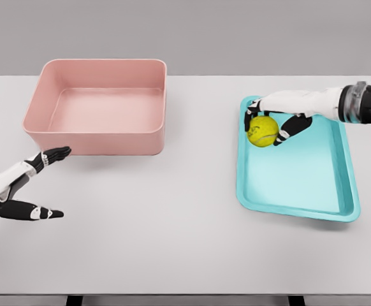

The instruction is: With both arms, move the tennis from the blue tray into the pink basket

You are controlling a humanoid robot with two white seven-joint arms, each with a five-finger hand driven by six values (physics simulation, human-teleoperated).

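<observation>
A yellow-green tennis ball [262,130] sits at the far left end of the blue tray [306,185]. My right hand [269,125] reaches in from the right edge and its fingers [294,127] curl around the ball, thumb on its right side. The pink basket [99,131] stands at the back left of the table with nothing inside. My left hand [45,182] hovers at the lower left, just in front of the basket's near left corner, fingers spread and holding nothing.
The white table [166,223] stretches between basket and tray. Its front edge runs along the bottom of the view.
</observation>
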